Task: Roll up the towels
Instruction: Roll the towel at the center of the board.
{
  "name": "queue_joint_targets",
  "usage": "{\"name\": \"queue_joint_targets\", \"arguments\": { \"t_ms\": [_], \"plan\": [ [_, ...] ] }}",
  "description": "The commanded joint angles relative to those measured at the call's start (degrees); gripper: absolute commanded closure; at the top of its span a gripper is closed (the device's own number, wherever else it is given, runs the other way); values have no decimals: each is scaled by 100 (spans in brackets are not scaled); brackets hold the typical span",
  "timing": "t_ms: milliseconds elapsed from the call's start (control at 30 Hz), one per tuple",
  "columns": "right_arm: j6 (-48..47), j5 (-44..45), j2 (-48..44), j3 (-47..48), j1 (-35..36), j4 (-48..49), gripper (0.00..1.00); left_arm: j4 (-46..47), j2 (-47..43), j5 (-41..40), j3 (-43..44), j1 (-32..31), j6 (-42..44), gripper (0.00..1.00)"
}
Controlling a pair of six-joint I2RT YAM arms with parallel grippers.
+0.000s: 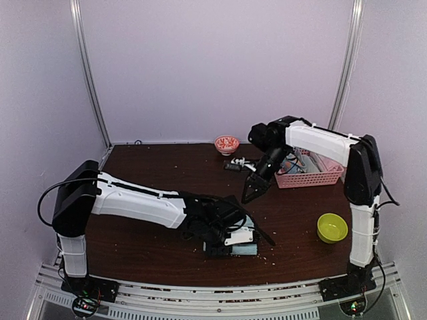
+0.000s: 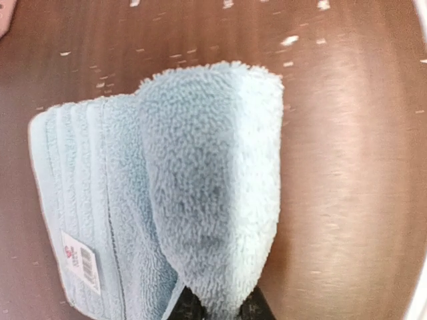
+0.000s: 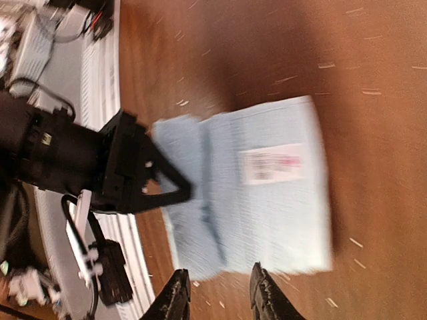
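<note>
Towel [image 2: 207, 187] lies folded by the front edge of the table [image 1: 167, 173], its flap pinched in my left gripper [image 2: 217, 312]. My right gripper [image 3: 219, 273] hovers above, jaws partly apart, empty. I should turn the flap over evenly and keep the roll tight.

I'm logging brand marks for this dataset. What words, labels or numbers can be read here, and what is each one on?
white label on the light-blue towel: a small red emblem above tiny print, too small to read.
The same label in the right wrist view: reddish marks, too blurred to read.
No other text shows anywhere.
</note>
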Motion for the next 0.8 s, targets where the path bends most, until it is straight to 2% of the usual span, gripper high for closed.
{"name": "queue_joint_targets", "arguments": {
  "t_ms": [0, 67, 167, 267, 333, 433, 500, 567, 633, 767],
  "plan": [
    [840, 1077, -610, -134, -566, 484, 70, -1384, 383, 1426, 651, -23, -574, 95],
    [896, 1590, -829, -469, -669, 773, 70, -1683, 604, 1797, 997, -16, -712, 95],
    [905, 1619, -1136, -403, -855, 766, 71, -2027, 1034, 2418, 1440, 84, -853, 94],
    [844, 696, -1376, 879, -1288, 51, 69, -2240, 1449, 2995, 1715, 272, -967, 94],
    [709, 696, -1909, 1293, -1331, 293, 65, -2321, 1666, 3500, 1834, 494, -1046, 94],
    [395, 507, -2881, 814, -1285, 818, 57, -2347, 2006, 4422, 2075, 894, -1317, 95],
    [-156, -289, -3293, 407, -1226, 599, 53, -2309, 2256, 4970, 2224, 1109, -1481, 95],
    [-750, -620, -3585, -115, -757, 263, 53, -2329, 2519, 5355, 2413, 1254, -1585, 96],
    [-1122, -325, -3852, -902, -73, 286, 55, -2393, 2771, 5611, 2616, 1363, -1686, 98],
    [-870, 950, -4399, -2535, 1054, 1237, 57, -2348, 3007, 5796, 2773, 1547, -1916, 98]
  ]
}}
